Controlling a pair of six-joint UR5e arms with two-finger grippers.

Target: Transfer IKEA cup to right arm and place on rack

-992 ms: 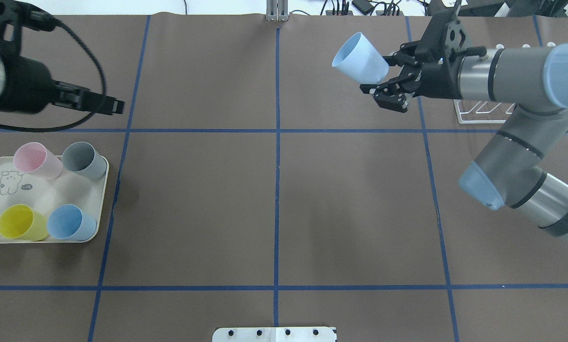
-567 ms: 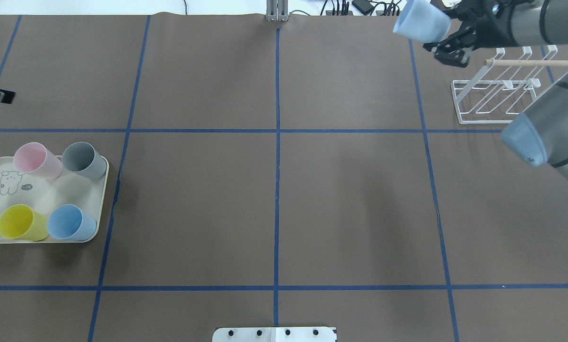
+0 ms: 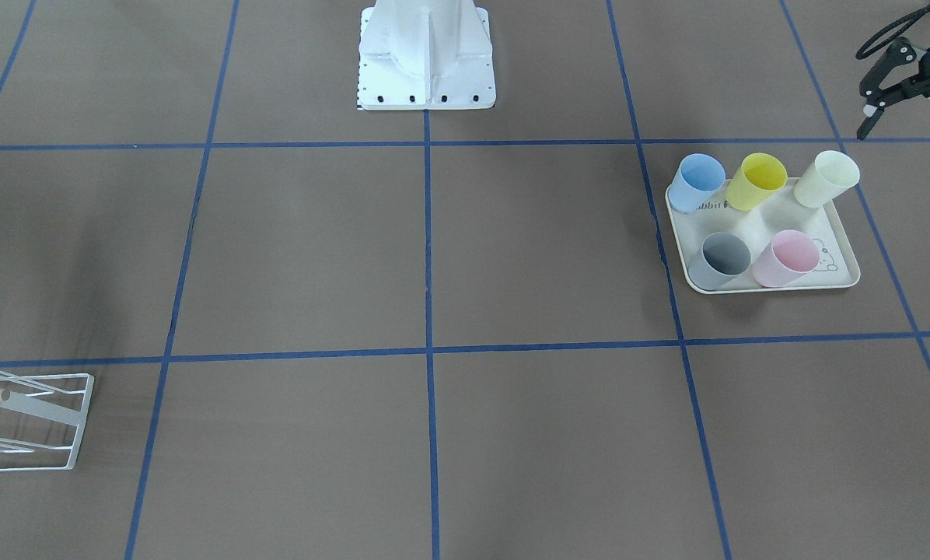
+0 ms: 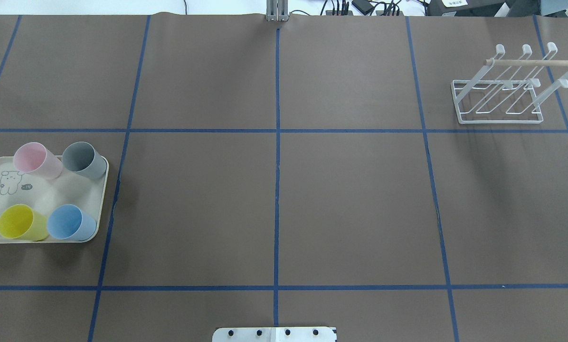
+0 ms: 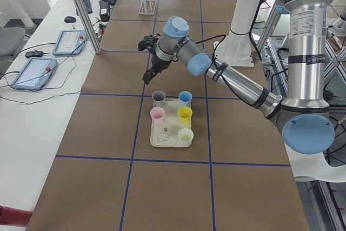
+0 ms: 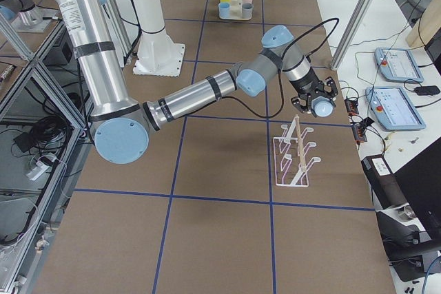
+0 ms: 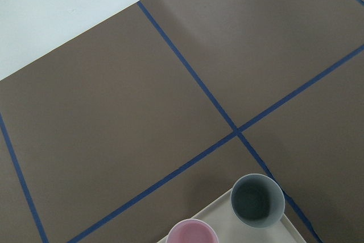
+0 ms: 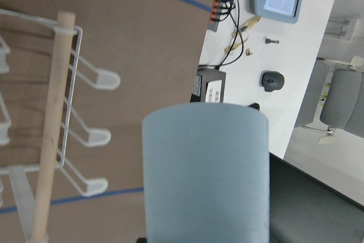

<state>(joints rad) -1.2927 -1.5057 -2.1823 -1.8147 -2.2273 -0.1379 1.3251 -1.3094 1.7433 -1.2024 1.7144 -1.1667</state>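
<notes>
Table (image 4: 360,190), far edge: cup (image 8: 205,169) near rack (image 4: 502,85)

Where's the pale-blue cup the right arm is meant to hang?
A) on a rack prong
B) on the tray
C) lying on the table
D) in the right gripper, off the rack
D: the pale-blue cup fills the right wrist view, held by the right gripper, and the rack stands bare.

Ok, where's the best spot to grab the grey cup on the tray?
Probably its rim, from above: the grey cup stands upright, mouth open. Pinch the wall on the side away from the pink cup, which stands close beside it.
</notes>
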